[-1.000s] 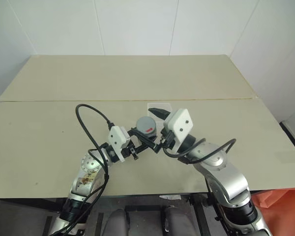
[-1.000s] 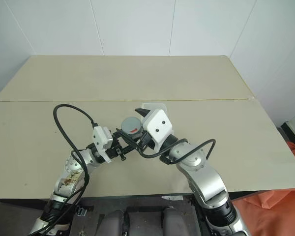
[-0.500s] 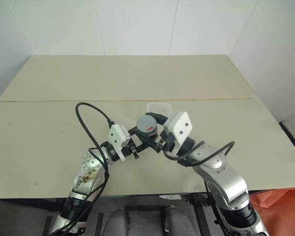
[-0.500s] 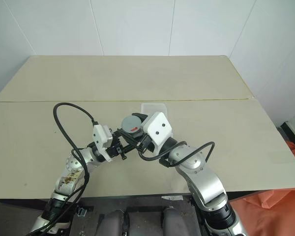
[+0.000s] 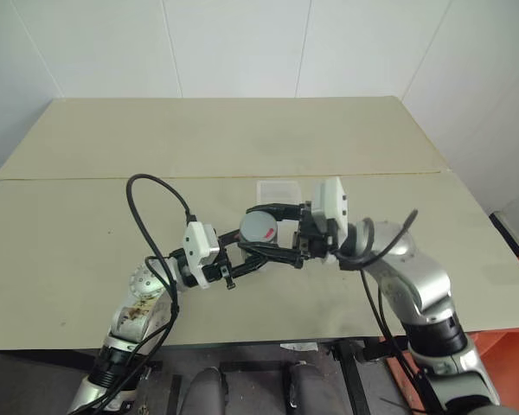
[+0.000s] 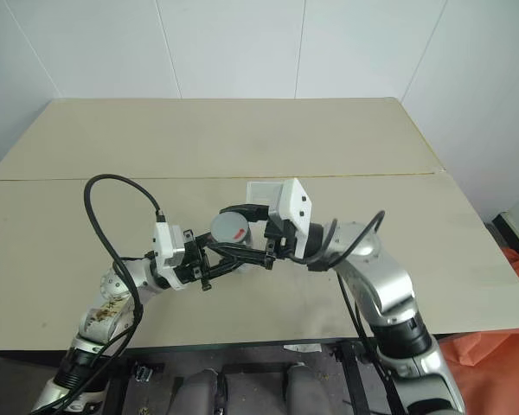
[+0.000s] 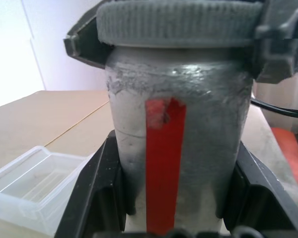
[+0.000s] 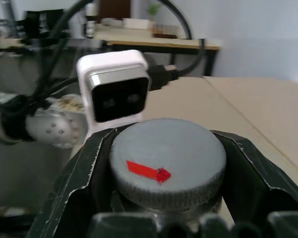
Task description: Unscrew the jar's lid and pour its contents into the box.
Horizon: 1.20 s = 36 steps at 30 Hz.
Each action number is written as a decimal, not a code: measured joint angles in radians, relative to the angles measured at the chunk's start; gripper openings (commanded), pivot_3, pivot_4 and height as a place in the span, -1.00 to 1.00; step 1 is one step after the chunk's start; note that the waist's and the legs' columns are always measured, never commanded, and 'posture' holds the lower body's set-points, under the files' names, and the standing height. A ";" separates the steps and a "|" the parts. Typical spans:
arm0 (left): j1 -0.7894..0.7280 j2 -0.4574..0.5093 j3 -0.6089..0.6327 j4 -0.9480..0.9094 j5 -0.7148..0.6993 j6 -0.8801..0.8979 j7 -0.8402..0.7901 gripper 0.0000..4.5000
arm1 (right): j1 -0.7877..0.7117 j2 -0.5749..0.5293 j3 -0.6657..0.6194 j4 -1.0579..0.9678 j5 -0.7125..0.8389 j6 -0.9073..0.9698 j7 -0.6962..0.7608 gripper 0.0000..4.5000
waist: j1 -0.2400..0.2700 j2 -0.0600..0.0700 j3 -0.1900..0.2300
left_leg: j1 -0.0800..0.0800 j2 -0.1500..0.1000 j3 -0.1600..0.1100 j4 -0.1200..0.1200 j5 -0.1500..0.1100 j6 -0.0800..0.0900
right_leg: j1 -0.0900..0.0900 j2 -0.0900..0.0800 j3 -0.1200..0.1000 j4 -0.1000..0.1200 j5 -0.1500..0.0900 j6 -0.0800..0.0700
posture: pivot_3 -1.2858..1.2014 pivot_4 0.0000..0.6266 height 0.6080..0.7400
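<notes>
Above table centre: small grey cylindrical jar [image 7: 176,144], rigid, slick-sided, probably light.
Left gripper [image 5: 258,251]: clamped on jar body.
Right gripper [image 8: 164,173]: closed around ribbed round grey lid [image 8: 167,161], best hold.
Clear shallow plastic box [image 5: 278,190]: twelve o'clock.

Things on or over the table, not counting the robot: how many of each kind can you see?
Jar: 1
Lid: 1
Box: 1
Total: 3

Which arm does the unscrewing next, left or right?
Right. Its claw is already shut around the lid, while the left claw clamps the jar body, so it likely just holds steady.
</notes>
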 measured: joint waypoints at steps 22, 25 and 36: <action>0.037 0.017 0.001 -0.037 -0.002 0.042 0.018 -0.12 | -0.404 -0.074 0.276 0.631 0.143 -0.309 0.456 0.79 | 0.008 0.000 0.000 | -0.001 0.000 0.000 0.000 0.000 0.000 | -0.001 -0.001 0.000 0.000 0.003 -0.005 | 0.03 -0.52 1.00; 0.050 0.019 -0.003 -0.040 -0.001 0.040 0.009 -0.12 | -0.383 -0.122 0.199 0.630 0.157 -0.308 0.454 0.98 | 0.008 0.000 0.000 | -0.001 -0.001 0.001 0.000 0.000 0.000 | -0.001 -0.002 0.000 -0.001 0.003 -0.005 | 0.03 -0.52 1.00; 0.006 0.006 -0.020 -0.002 -0.003 0.022 -0.047 -0.12 | -0.167 -0.240 -0.030 0.379 0.159 -0.234 0.426 0.98 | 0.003 0.000 0.000 | -0.001 -0.001 0.001 0.000 0.000 0.000 | -0.001 -0.001 0.000 0.000 0.003 -0.005 | 0.03 -0.52 1.00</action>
